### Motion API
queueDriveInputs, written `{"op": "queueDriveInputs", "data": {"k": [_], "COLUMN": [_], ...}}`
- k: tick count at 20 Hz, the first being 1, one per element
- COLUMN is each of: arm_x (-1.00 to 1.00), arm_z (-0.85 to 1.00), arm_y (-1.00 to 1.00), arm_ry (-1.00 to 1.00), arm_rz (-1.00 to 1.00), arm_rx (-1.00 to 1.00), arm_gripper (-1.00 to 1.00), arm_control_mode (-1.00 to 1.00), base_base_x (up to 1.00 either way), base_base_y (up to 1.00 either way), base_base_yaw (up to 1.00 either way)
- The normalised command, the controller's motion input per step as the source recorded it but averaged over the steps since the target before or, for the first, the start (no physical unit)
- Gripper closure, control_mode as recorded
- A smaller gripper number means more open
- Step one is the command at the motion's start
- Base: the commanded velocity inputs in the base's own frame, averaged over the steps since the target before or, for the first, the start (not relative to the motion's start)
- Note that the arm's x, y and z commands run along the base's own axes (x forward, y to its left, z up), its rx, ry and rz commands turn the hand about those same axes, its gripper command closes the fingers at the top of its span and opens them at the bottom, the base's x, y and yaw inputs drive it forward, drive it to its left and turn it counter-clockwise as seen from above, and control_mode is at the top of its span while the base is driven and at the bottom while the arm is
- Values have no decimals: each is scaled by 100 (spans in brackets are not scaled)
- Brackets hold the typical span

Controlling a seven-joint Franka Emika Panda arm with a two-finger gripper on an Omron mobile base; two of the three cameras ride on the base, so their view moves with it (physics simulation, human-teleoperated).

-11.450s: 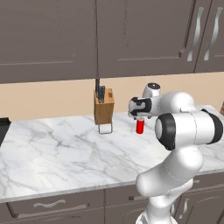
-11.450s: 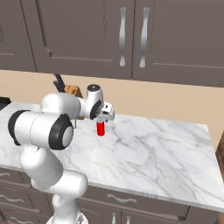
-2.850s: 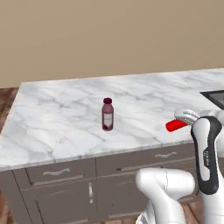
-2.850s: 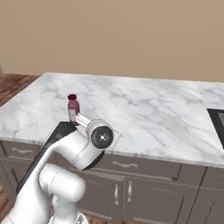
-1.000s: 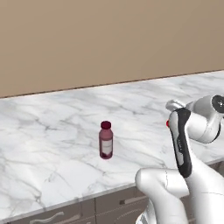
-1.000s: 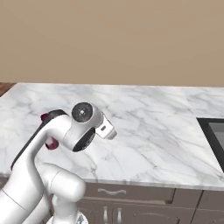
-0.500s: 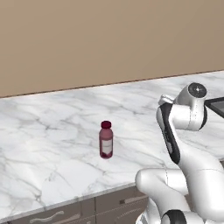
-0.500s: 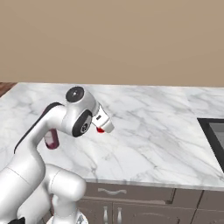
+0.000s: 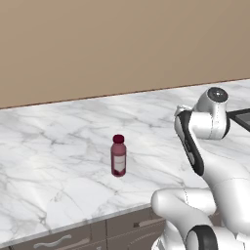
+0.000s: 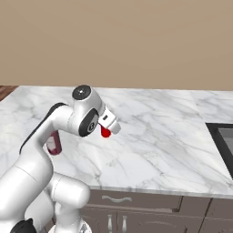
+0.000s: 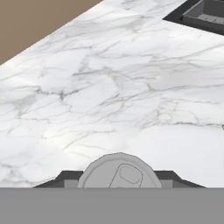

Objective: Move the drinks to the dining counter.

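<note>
The small red can (image 10: pixel 105 133) hangs a little above the dining counter (image 10: pixel 164 136), with my gripper (image 10: pixel 109 124) shut on it. In the hand view the can's grey top (image 11: pixel 120 168) sits between the dark fingers (image 11: pixel 65 178), over the marbled slab (image 11: pixel 109 87). The maroon bottle (image 9: pixel 118 155) with its dark-red cap stands upright on the counter (image 9: pixel 53 146), to the left of my arm. From the right base view the bottle (image 10: pixel 53 144) is partly hidden behind the arm.
A plain tan wall (image 9: pixel 122 44) backs the counter. A dark recessed basin (image 10: pixel 225 141) lies at the counter's right end, also seen as a dark basin (image 11: pixel 205 13) in the hand view. Grey drawer fronts (image 10: pixel 136 205) run below the front edge.
My arm has turned and lifted its wrist, carrying the can slightly up over the counter; in the left base view the can has slipped behind the forearm. The bottle stands as before.
</note>
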Motion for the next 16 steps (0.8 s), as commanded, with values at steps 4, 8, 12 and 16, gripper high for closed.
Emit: {"op": "queueDriveInputs", "data": {"k": [4, 8, 12, 16], "arm_x": [0, 0, 0, 0], "arm_z": [-27, -25, -9, 0], "arm_y": [0, 0, 0, 0], "arm_ry": [0, 0, 0, 0], "arm_rz": [20, 15, 7, 2], "arm_rx": [-4, -18, -23, -14], "arm_gripper": [100, 100, 100, 100], "arm_control_mode": [-100, -100, -100, -100], "base_base_x": [0, 0, 0, 0], "base_base_y": [0, 0, 0, 0], "base_base_yaw": [0, 0, 0, 0]}}
